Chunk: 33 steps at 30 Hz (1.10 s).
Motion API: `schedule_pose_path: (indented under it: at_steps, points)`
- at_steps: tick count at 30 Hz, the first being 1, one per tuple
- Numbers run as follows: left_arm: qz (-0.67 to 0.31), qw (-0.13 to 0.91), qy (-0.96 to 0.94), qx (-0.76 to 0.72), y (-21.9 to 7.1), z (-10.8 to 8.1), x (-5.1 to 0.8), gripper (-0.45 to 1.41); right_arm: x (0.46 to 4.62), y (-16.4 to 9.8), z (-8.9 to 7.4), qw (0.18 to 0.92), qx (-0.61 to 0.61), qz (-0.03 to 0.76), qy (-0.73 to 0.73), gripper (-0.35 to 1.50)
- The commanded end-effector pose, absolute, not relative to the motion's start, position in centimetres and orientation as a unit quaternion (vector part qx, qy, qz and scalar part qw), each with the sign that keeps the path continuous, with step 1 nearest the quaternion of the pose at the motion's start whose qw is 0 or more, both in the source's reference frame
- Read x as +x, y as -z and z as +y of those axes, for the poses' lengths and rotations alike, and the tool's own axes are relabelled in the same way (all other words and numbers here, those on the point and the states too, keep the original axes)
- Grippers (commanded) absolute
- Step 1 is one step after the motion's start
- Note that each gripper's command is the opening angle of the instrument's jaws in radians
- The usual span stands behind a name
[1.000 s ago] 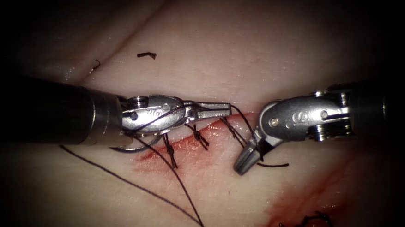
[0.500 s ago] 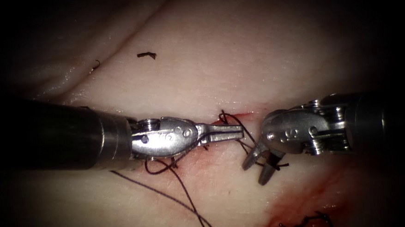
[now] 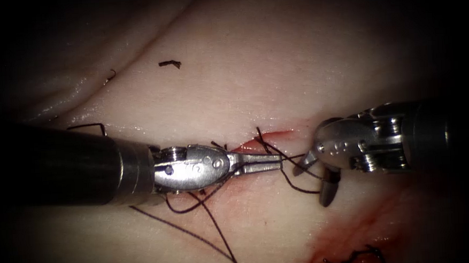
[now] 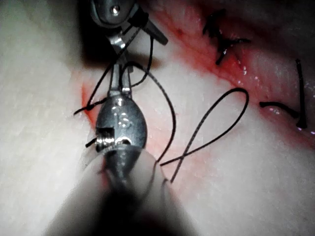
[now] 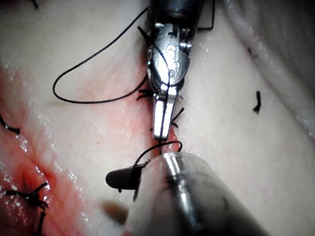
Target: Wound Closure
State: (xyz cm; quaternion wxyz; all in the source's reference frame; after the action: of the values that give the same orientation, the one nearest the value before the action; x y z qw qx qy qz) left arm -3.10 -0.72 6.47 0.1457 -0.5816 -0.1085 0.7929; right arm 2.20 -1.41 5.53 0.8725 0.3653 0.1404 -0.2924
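Observation:
My left tool (image 3: 277,163) lies across the red cut (image 3: 259,142) in the tissue (image 3: 274,65), its jaws shut on the dark thread (image 3: 296,187) at their tip. From that tip the thread runs right to my right tool (image 3: 312,187), whose jaws stand wide open with nothing in them, just right of the cut. A loop of thread hangs between the two tools. In the left wrist view the left tool (image 4: 119,71) has thread curling around it. In the right wrist view the left tool's shut jaws (image 5: 160,133) hold the thread partway along.
A long strand of thread (image 3: 219,239) trails down from under the left tool. Short cut ends of thread (image 3: 169,63) lie on the tissue above. A knotted stitch (image 3: 359,257) sits in red fluid (image 3: 352,229) at the lower right.
The right tool's jaws, shut on the thread a second ago, have opened and drawn back to the right. The left tool has moved down and right over the cut, covering the stitches.

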Motion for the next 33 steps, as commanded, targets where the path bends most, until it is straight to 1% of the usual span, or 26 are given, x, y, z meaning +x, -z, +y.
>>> schedule_pose_path:
  at_steps: [1, 4, 10, 14, 15, 17, 18, 21, 22, 28, 33]
  points:
    - [-0.109, 0.146, -0.793, -0.582, -6.52, -0.75, -3.15, -0.45, 2.28, -5.57, -1.47, 0.874, 0.367, 0.131, 0.290, 0.71]
    - [-0.109, 0.146, -0.793, -0.582, -6.52, -0.75, -3.15, -0.45, 2.27, -5.57, -1.50, 0.878, 0.371, 0.111, 0.280, 0.66]
    - [-0.110, 0.146, -0.793, -0.582, -6.52, -0.75, -3.14, -0.45, 2.28, -5.62, -1.64, 0.880, 0.373, 0.102, 0.274, 0.61]
    - [-0.110, 0.146, -0.793, -0.582, -6.52, -0.75, -3.14, -0.45, 2.28, -5.70, -1.70, 0.885, 0.370, 0.096, 0.267, 0.43]
    - [-0.110, 0.146, -0.793, -0.582, -6.52, -0.75, -3.14, -0.45, 2.29, -5.72, -1.71, 0.886, 0.369, 0.094, 0.265, 0.33]
    - [-0.110, 0.146, -0.793, -0.582, -6.52, -0.76, -3.14, -0.45, 2.30, -5.77, -1.71, 0.889, 0.366, 0.089, 0.262, 0.04]
    - [-0.110, 0.146, -0.793, -0.582, -6.52, -0.76, -3.14, -0.45, 2.31, -5.80, -1.71, 0.891, 0.361, 0.079, 0.264, -0.33]
    - [-0.110, 0.145, -0.793, -0.582, -6.52, -0.77, -3.13, -0.45, 2.32, -5.85, -1.70, 0.900, 0.341, 0.037, 0.270, -0.35]
    - [-0.110, 0.145, -0.793, -0.582, -6.51, -0.77, -3.12, -0.45, 2.33, -5.85, -1.68, 0.904, 0.330, 0.037, 0.270, -0.35]
    - [-0.110, 0.144, -0.793, -0.582, -6.49, -0.82, -3.11, -0.45, 2.46, -5.64, -1.49, 0.917, 0.301, 0.060, 0.255, -0.35]
    - [-0.108, 0.144, -0.795, -0.579, -6.47, -0.94, -3.15, -0.45, 2.64, -5.39, -1.31, 0.924, 0.287, 0.115, 0.227, -0.35]
